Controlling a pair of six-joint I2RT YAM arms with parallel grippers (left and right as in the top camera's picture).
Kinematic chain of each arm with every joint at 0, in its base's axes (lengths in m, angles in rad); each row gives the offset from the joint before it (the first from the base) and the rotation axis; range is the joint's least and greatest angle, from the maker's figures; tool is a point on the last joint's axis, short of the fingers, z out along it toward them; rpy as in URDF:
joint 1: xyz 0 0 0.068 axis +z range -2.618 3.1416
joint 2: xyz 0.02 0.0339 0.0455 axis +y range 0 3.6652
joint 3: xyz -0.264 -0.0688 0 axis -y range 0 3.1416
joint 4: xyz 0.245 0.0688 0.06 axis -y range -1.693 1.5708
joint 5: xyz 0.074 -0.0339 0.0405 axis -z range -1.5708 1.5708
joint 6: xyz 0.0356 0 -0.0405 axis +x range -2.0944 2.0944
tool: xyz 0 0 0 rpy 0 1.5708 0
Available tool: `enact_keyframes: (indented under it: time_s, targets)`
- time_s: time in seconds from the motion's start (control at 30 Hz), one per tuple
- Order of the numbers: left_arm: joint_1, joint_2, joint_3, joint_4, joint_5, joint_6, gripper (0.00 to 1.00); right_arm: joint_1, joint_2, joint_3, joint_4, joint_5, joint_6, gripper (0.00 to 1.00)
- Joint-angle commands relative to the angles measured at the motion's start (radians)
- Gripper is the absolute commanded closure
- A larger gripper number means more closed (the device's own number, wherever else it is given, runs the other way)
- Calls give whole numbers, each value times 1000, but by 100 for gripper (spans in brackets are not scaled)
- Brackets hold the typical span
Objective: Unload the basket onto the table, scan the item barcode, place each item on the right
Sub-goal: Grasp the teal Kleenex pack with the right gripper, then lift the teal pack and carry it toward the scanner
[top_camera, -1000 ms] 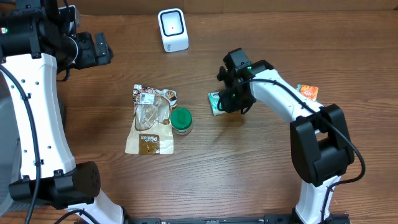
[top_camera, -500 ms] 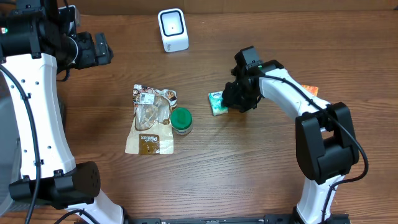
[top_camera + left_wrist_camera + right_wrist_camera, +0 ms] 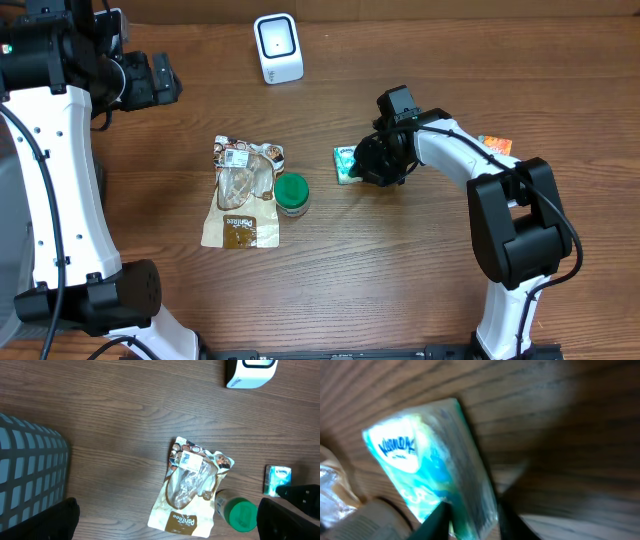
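In the overhead view the tissue pack [image 3: 347, 165] lies on the table [image 3: 400, 280] just off the middle, toward 2 o'clock. It is green and white with its printed face up. The right gripper [image 3: 368, 165] is down at the pack's 3 o'clock edge, and its arm reaches in from the 4 o'clock side of the table. In the right wrist view the two fingertips [image 3: 437, 520] stand on either side of the pack's long edge with little room between them. The jaws are nearly together around that edge, but I cannot tell whether they press on it.

The scanner [image 3: 278, 47], a small white box with a dark window, stands at 12 o'clock on the table, well apart from the pack.

The left gripper [image 3: 172, 82] hangs at about 10 o'clock, above the table, and holds nothing. In the left wrist view its dark fingers [image 3: 280, 520] sit at the two bottom corners, so its jaws stand wide apart.

A snack bag [image 3: 240, 190] lies flat at 9 o'clock from the middle, with a white label near its top. A jar [image 3: 291, 195] with a green lid touches the bag's 3 o'clock side. An orange packet [image 3: 495, 147] lies near 3 o'clock, partly behind the right arm. The left wrist view also shows a grey basket [image 3: 30, 475] at its 9 o'clock edge.
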State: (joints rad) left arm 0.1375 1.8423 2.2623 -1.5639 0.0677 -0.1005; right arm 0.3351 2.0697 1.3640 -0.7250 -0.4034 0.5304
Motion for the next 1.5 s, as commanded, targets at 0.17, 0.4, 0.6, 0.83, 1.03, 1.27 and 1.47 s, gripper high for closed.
enact_keyframes:
  time_s: [0.17, 0.4, 0.6, 0.83, 1.03, 1.27, 1.47]
  targets:
    - [0, 5, -3, 1, 3, 11, 0, 3, 34, -11, -2, -19, 18, 96]
    - [0, 5, -3, 1, 3, 11, 0, -19, -43, 5, -11, -164, -109, 96]
    - [0, 5, -3, 1, 3, 11, 0, -102, -162, 5, 8, -473, -194, 96]
    - [0, 5, -3, 1, 4, 11, 0, -185, -220, 5, 84, -925, -251, 96]
    - [0, 5, -3, 1, 3, 11, 0, -195, -220, 5, 253, -1166, -133, 96]
    - [0, 5, -3, 1, 4, 11, 0, -195, -220, 5, 438, -1166, 131, 96]
    - [0, 5, -3, 1, 3, 11, 1, -195, -220, 5, 537, -1166, 230, 96]
